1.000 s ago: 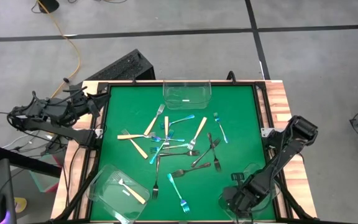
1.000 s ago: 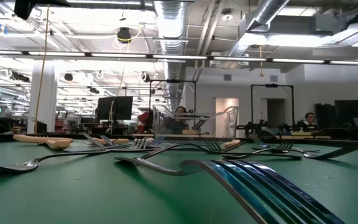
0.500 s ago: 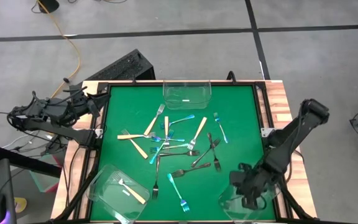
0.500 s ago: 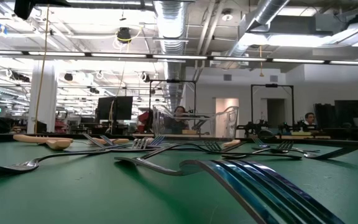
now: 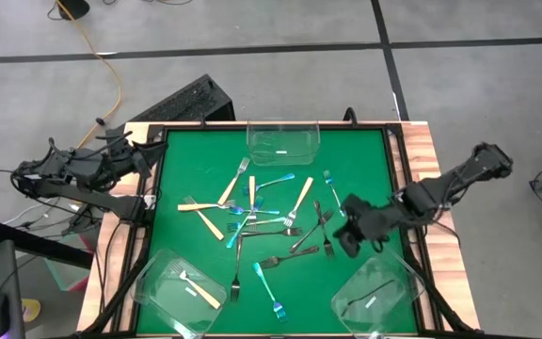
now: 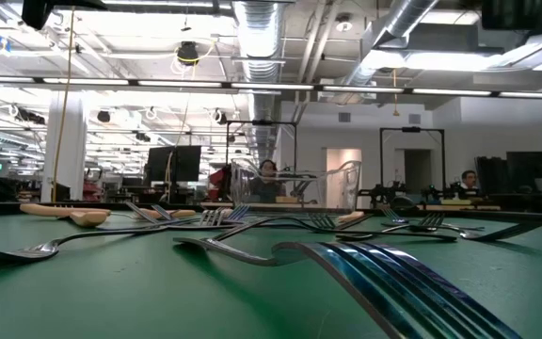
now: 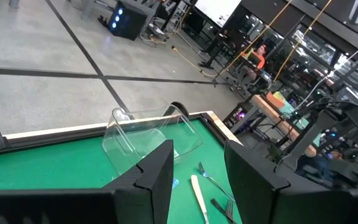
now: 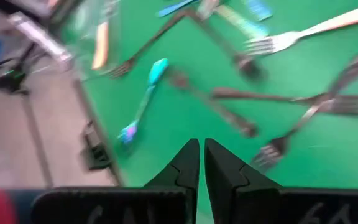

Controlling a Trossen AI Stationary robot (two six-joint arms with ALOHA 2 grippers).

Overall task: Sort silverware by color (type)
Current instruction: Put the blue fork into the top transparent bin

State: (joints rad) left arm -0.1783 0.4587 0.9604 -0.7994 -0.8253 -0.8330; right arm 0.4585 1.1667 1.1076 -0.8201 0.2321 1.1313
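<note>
High view: the forks [image 5: 262, 221] lie scattered over the middle of the green bench [image 5: 186, 160]. The right claw [image 5: 343, 237] hangs above the bench toward its right edge, just beside the dark forks there, nearly closed and empty. The left claw [image 5: 144, 155] waits off the left edge.

Right wrist view: its fingers [image 8: 191, 163] almost touch, forks ahead.

Left wrist view: fingers [image 7: 160, 174] parted, holding nothing.

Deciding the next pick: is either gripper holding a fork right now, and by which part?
Neither. The right gripper hangs over the mat, fingers nearly together with nothing between them; the left gripper waits open off the table's left edge.
</note>
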